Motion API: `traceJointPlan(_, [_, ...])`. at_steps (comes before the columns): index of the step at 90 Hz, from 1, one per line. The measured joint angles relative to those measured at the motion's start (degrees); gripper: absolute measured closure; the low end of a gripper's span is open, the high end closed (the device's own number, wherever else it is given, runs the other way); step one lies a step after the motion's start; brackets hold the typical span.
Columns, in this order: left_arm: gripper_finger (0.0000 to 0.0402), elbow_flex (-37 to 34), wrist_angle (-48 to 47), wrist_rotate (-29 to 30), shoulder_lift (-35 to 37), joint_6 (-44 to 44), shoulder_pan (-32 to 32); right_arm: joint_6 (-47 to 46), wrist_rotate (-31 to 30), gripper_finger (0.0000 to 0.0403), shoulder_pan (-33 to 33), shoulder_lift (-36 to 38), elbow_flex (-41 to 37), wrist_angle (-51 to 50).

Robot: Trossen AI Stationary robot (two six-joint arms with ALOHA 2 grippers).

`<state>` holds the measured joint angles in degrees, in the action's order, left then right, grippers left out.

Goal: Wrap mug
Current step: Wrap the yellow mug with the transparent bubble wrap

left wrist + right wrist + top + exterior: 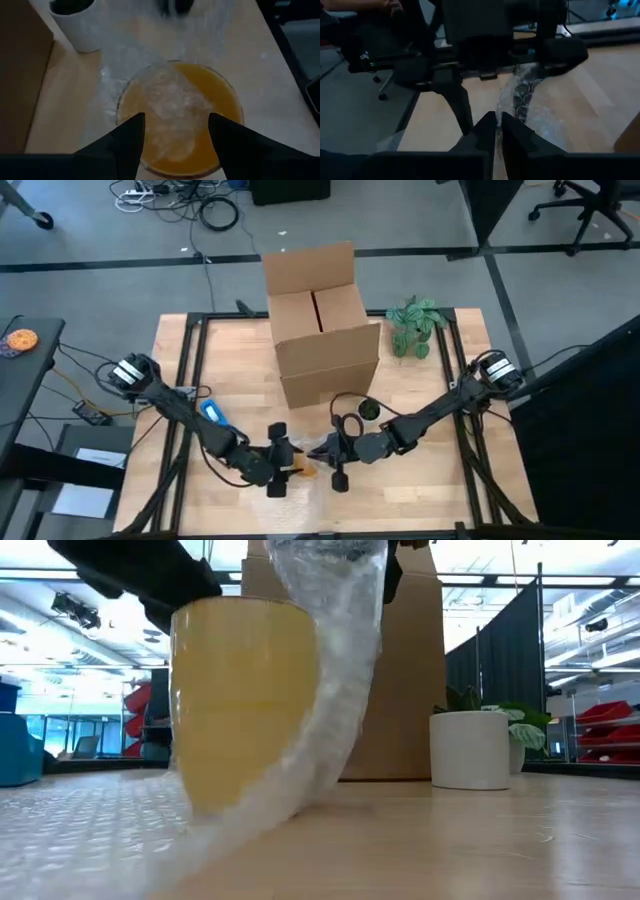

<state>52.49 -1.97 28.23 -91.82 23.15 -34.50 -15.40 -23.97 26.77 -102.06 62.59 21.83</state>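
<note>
Nearest the low camera, the mug (245, 700) is sitting upright on the counter (470, 840), a yellow-orange cup with its mouth pointing straight up, so its long axis is running vertical. A strip of bubble wrap (335, 670) is hanging down across its side from above and trailing onto the sheet spread under it.

The left end effector (175, 131) is hovering directly over the mug's mouth, looking down into it; its fingers are standing spread, straddling the opening without visibly pinching anything. Some wrap is already lying inside the cup. From this arm the mug is lying straight below, so it is the nearer of the two.

Just beside it, the right end effector (496, 127) is pointing across toward the left arm, its fingers clenched on the raised end of the bubble wrap, which is running from its tips down toward the mug. The coming move probably depends on carrying that strip over or around the rim.

Farther back, a cardboard box (320, 320) and a potted plant (415, 327) are standing well apart from the work.
</note>
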Motion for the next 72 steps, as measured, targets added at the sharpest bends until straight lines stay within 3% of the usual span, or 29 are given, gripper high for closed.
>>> traceJointPlan(24, [0.0198, -0.02, 2.42, -0.28, -0.45, -2.71, 0.44, 0.47, 1.6, 0.0403, -0.16, -0.13, 0.0, -0.68])
traceJointPlan(38, [0.0198, -0.02, 2.4, -0.3, -0.45, -3.24, 0.76, -0.02, 3.37, 0.0403, -0.74, -6.25, 4.44, -1.92])
traceJointPlan(51, [0.0198, 0.17, 0.44, -0.85, -0.12, -3.21, 0.75, 0.05, 3.45, 0.0403, -1.12, -11.96, 13.19, -12.59])
traceJointPlan(72, [0.0198, 3.08, -10.08, -3.25, 3.77, -1.95, -0.61, -1.73, 2.83, 0.0403, -1.3, -13.25, 24.28, -34.64])
